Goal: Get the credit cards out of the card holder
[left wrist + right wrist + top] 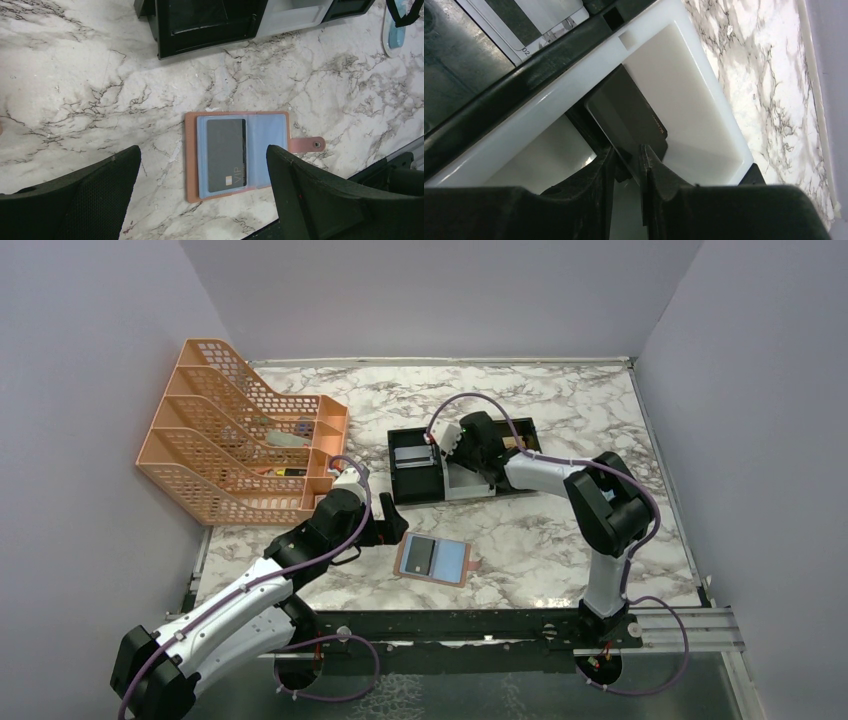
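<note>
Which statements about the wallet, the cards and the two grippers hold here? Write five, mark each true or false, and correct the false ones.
1. The card holder lies open on the marble table. True.
2. The card holder is empty. False: a dark grey card sits in one of its pockets.
3. The left gripper is wide open and grips nothing. True.
4. The right gripper hovers over the card holder. False: it is over the tray's white compartment, with a dark card between its fingers.
5. A light striped card lies in the tray's black compartment. True.
</note>
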`<state>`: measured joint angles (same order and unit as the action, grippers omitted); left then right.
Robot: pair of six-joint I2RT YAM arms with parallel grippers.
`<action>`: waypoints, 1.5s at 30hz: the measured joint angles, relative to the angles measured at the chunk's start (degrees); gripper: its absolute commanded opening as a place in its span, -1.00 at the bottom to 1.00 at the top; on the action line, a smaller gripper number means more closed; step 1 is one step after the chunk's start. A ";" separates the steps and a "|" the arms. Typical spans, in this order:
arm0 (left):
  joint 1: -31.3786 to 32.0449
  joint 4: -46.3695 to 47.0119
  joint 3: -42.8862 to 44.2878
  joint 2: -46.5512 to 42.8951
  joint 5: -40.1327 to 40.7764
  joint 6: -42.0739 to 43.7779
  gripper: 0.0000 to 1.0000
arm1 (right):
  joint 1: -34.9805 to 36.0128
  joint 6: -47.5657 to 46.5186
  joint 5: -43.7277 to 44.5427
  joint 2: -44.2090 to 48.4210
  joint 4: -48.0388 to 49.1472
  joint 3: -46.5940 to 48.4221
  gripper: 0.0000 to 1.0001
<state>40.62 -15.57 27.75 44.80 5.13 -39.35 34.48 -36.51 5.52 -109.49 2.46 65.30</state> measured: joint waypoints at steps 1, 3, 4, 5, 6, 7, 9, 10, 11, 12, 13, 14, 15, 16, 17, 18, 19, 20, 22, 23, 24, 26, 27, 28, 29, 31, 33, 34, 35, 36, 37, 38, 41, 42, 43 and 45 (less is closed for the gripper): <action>0.00 0.00 0.00 0.00 0.00 -0.02 0.99 | -0.09 0.11 -0.11 0.00 -0.02 0.00 -0.50; 0.00 0.00 0.00 -0.02 -0.07 -0.17 0.99 | -0.11 0.22 -0.28 -0.02 0.00 0.00 -0.49; 0.00 0.00 0.00 -0.02 -0.13 -0.20 0.99 | -0.11 0.24 -0.28 0.00 0.00 0.00 -0.49; 0.00 0.00 0.00 -0.02 -0.17 -0.24 0.98 | -0.11 0.22 -0.28 -0.02 0.00 0.00 -0.49; 0.00 0.00 0.00 -0.02 -0.17 -0.37 0.98 | -0.15 0.22 -0.31 -0.02 0.00 0.00 -0.49; 0.00 0.00 0.00 -0.04 -0.17 -0.44 0.98 | -0.35 0.22 -0.31 0.00 0.00 0.00 -0.49; 0.00 -0.02 0.00 -0.09 -0.20 -0.61 0.99 | -0.48 0.22 -0.33 -0.02 0.00 0.00 -0.49; 0.00 -0.02 0.00 -0.13 -0.20 -0.79 0.99 | -0.48 0.24 -0.35 0.00 0.00 0.00 -0.49; 0.00 -0.02 0.00 -0.15 -0.20 -0.83 0.99 | -0.48 0.24 -0.35 0.00 0.00 0.00 -0.35; 0.00 -0.02 0.00 -0.17 -0.20 -0.87 0.99 | -0.48 0.24 -0.35 -0.02 -0.02 0.00 -0.24; 0.00 -0.02 0.00 -0.17 -0.20 -0.96 0.99 | -0.48 0.42 -0.35 -0.02 -0.11 0.00 -0.16; 0.00 -0.02 0.00 -0.17 -0.20 -1.01 0.99 | -0.48 0.52 -0.37 -0.02 -0.31 0.00 -0.14; 0.00 -0.02 0.00 -0.17 -0.20 -1.05 0.99 | -0.50 0.74 -0.37 -0.02 -0.55 0.02 -0.14; 0.00 -0.02 0.00 -0.17 -0.20 -1.09 0.99 | -0.55 0.87 -0.39 -0.02 -0.85 0.07 -0.14; 0.00 -0.02 0.00 -0.17 -0.20 -1.18 0.99 | -0.59 1.16 -0.44 -0.02 -1.20 0.15 -0.14; 0.00 -0.02 0.00 -0.17 -0.20 -1.27 0.99 | -0.70 1.46 -0.46 -0.02 -1.46 0.24 -0.14; 0.00 -0.02 0.00 -0.17 -0.20 -1.38 0.99 | -0.81 1.81 -0.48 -0.02 -1.60 0.35 -0.14; 0.00 -0.02 0.00 -0.17 -0.20 -1.49 0.99 | -0.85 2.19 -0.50 0.00 -1.64 0.50 -0.14; 0.00 -0.04 0.00 -0.17 -0.20 -1.73 0.98 | -0.98 2.84 -0.48 0.00 -1.68 0.92 -0.14; 0.00 -0.07 0.00 -0.17 -0.20 -1.86 0.99 | -1.05 3.21 -0.46 0.00 -1.66 1.09 -0.14; 0.00 -0.13 0.00 -0.17 -0.20 -1.90 0.99 | -1.09 3.50 -0.35 -0.02 -1.60 1.20 -0.14; 0.00 -0.37 0.00 -0.17 -0.20 -2.08 0.98 | -1.16 4.33 0.04 0.00 -1.44 1.22 -0.14; 0.00 -0.50 0.00 -0.17 -0.20 -2.16 0.99 | -1.18 4.85 0.26 0.00 -1.36 1.22 -0.14; 0.00 -0.59 0.00 -0.17 -0.20 -2.16 0.99 | -1.18 5.68 0.42 0.04 -1.20 1.22 -0.15; 0.00 -0.59 0.00 -0.17 -0.20 -2.21 0.99 | -1.18 6.54 0.50 0.24 -1.20 1.22 -0.16; 0.00 -0.59 0.00 -0.15 -0.20 -2.32 0.98 | -1.18 9.29 0.61 1.27 -1.20 1.22 -0.21; 0.00 -0.57 0.00 -0.15 -0.26 -2.36 0.99 | -1.18 12.94 0.76 3.19 -1.20 1.22 -0.28; 0.00 -0.52 0.00 -0.09 -0.39 -2.40 0.99 | -1.18 15.21 0.85 4.28 -1.31 1.22 -0.33; 0.00 -0.48 0.00 0.02 -0.52 -2.45 0.99 | -1.18 17.70 0.92 5.42 -1.57 1.22 -0.37; 0.00 -0.39 0.00 0.20 -0.70 -2.54 0.98 | -1.18 20.48 0.96 6.60 -1.88 1.22 -0.42; 0.00 -0.35 0.00 0.31 -0.85 -2.56 0.99 | -1.18 23.30 0.94 7.72 -2.23 1.22 -0.49; 0.00 -0.33 0.00 0.48 -1.05 -2.58 0.98 | -1.18 25.90 0.92 8.59 -2.62 1.22 -0.58; 0.00 -0.31 0.00 0.94 -1.51 -2.58 0.99 | -1.18 33.05 0.50 9.75 -4.33 1.22 -0.90; 0.00 -0.28 0.00 1.07 -1.62 -2.58 0.99 | -1.18 35.19 0.00 9.75 -5.53 1.22 -0.93; 0.00 -0.26 0.00 1.27 -1.70 -2.58 0.98 | -1.18 36.83 -0.55 9.53 -6.93 1.22 -0.94; 0.00 0.00 0.00 1.64 -1.86 -2.58 0.99 | -1.18 39.69 -0.96 8.72 -9.64 1.40 -0.94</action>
<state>40.62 -15.57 27.75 46.44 3.27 -41.93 33.30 3.18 4.56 -100.77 -7.18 66.70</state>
